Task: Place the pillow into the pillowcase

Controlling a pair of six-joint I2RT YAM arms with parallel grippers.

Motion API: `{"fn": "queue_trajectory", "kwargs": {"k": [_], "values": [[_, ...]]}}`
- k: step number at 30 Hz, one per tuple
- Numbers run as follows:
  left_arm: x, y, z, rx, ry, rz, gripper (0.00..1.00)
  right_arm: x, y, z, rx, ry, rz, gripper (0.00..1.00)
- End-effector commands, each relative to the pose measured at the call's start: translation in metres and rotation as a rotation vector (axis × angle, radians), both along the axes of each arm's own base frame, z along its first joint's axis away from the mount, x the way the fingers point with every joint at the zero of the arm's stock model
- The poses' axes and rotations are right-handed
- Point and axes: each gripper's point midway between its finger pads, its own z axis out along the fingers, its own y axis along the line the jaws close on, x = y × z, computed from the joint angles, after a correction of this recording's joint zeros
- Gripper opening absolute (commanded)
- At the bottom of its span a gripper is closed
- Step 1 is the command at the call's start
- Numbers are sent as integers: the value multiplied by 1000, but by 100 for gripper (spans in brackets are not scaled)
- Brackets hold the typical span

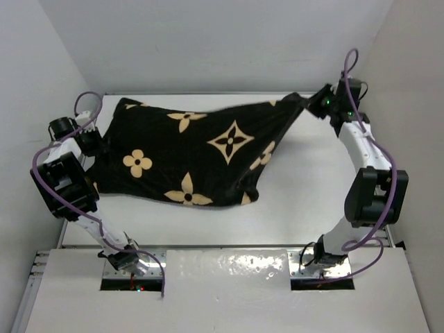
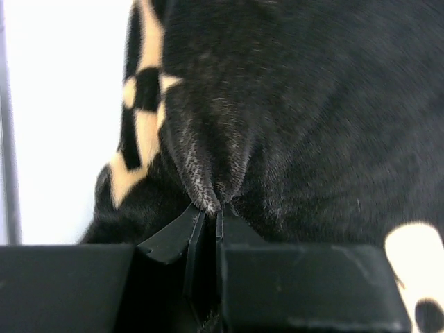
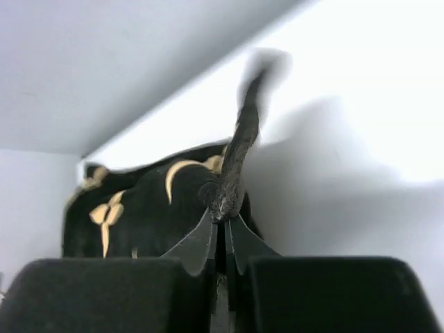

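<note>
White table and white walls surround the work. On the left side, the left gripper has its fingers pressed together on a small fold of the pillowcase, which lies stretched across the table. At the far right, the right gripper is clamped on one twisted corner. No pillow is visible; the pillowcase looks full, so perhaps it is inside. Both pinches are thin, so I would pull slowly and evenly, not jerk.

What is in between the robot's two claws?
The black flowery pillowcase stretches between the left gripper and right gripper, each pinching one end, in the top view.
</note>
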Motion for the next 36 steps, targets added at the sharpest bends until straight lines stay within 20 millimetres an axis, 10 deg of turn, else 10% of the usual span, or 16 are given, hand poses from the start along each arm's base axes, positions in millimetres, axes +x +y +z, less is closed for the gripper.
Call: {"fn": "queue_trajectory", "kwargs": {"k": [1,4,5,6,9,15,21,26,31,34,36], "values": [[-18,-4,24,43,-39,-7,0,30,-36,24,-61,-55,-38,3],[-21,-26,21,34,-34,-64,0,24,-54,-15,-75,68,-67,57],[-22,-31,19,31,-26,-71,0,20,-57,-26,-83,99,-76,94],[-24,-35,15,19,-15,-72,0,10,-59,-43,-82,152,-86,99],[-27,-33,10,6,3,-50,1,-9,-55,-58,-87,202,-50,99],[-34,-26,8,4,7,-35,1,-109,43,-79,-272,145,268,97],[-33,-26,9,-15,9,-32,2,-160,119,-99,-279,93,426,61],[-35,-24,13,5,3,-35,2,-163,148,-115,-362,119,529,87],[-36,-22,16,12,0,-31,3,-154,161,-140,-380,198,552,89],[-37,-23,18,10,1,-33,3,-139,160,-146,-377,186,505,78],[-37,-23,19,12,-3,-35,3,-133,149,-151,-350,204,428,43]]}}
